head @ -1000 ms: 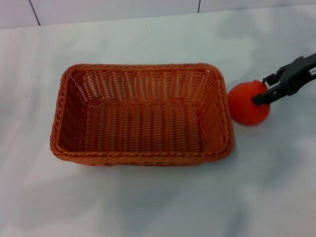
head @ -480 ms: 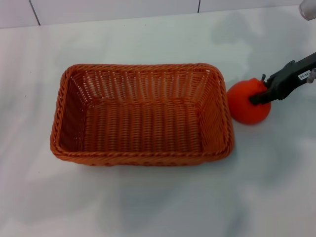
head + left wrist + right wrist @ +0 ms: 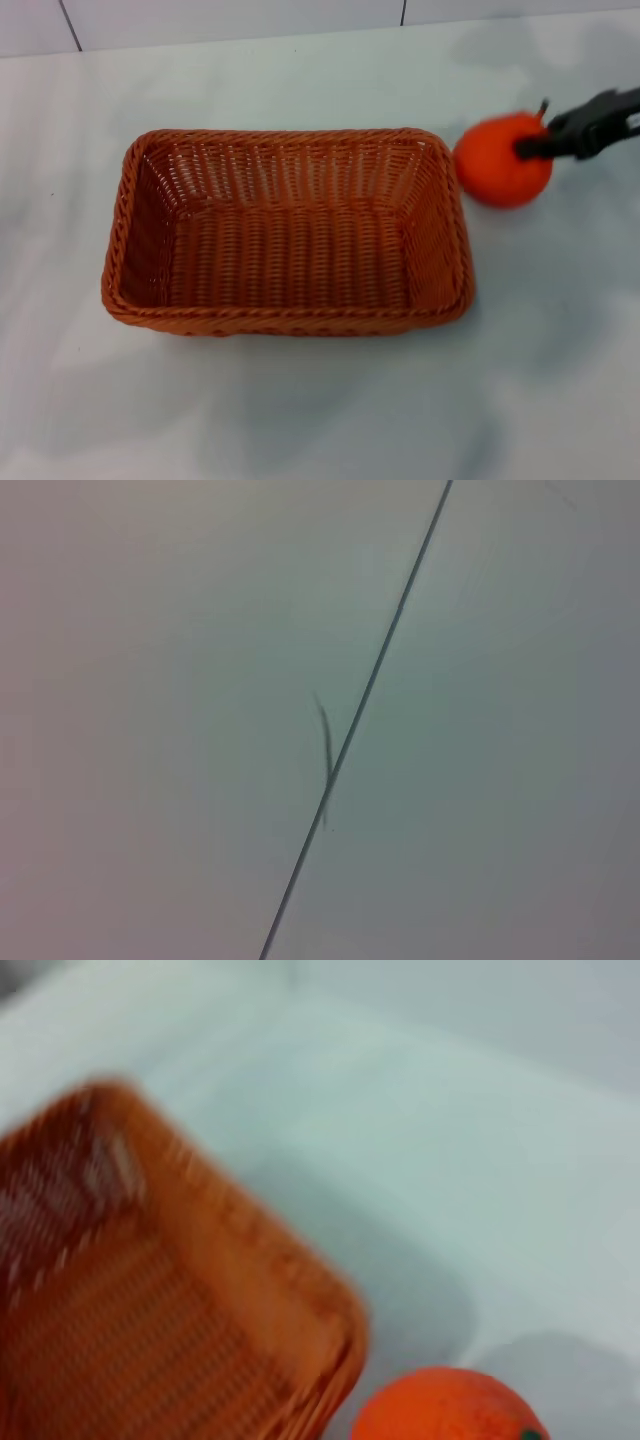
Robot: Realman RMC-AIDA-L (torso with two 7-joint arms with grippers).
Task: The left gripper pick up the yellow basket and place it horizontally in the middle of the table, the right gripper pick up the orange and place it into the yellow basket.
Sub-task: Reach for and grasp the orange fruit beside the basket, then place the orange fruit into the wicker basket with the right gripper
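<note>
My right gripper [image 3: 535, 147], reaching in from the table's [image 3: 300, 410] right edge, is clamped on the orange [image 3: 500, 160]. The fruit now hangs higher and nearer the far edge than a second ago, just off the far right corner of the orange-brown basket [image 3: 287, 232], which sits unmoved mid-table. My left gripper is out of sight; its wrist camera shows only a pale seamed surface.
</note>
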